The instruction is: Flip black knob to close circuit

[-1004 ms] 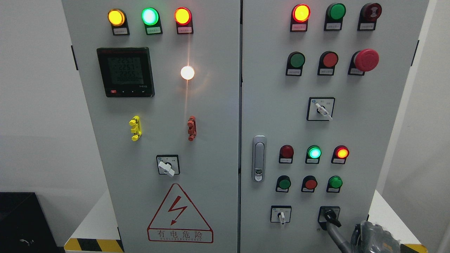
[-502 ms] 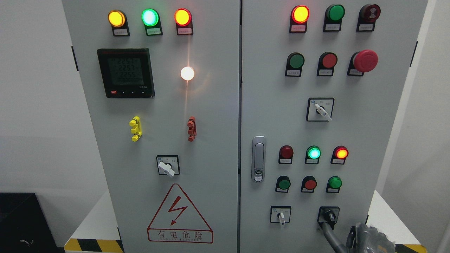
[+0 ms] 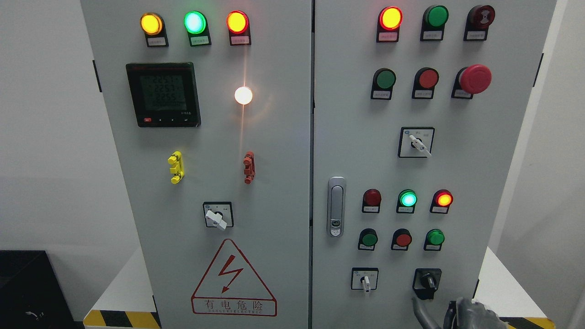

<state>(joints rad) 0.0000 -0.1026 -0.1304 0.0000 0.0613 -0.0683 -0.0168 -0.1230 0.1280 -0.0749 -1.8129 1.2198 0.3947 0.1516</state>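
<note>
A grey two-door electrical cabinet (image 3: 274,137) fills the head view, its doors meeting at a vertical seam just left of the chrome door latch (image 3: 336,206). The black knob (image 3: 427,279) sits at the lower right of the right door, on a black square plate, right of a white selector switch (image 3: 364,279); its handle points roughly down and slightly right. The right hand (image 3: 473,315) enters at the bottom edge, below and just right of the knob. One grey finger (image 3: 422,311) reaches up toward the plate, its tip just under it and not touching the knob. The hand holds nothing; most of it is cut off by the frame, so whether the other fingers are spread or curled cannot be told.

Open room lies right of the cabinet over a white platform (image 3: 500,283), whose front edge carries a yellow-and-black hazard stripe (image 3: 121,318) visible at the lower left. A black box (image 3: 32,288) occupies the bottom left corner.

On the left door a red triangular warning sign (image 3: 233,278) with a lightning bolt reads "有电危险". The digital meter (image 3: 163,94) shows three rows of figures, roughly 225. Small labels under the indicator lamps and buttons are too small to read. A red mushroom emergency stop (image 3: 475,78) stands at the upper right.
</note>
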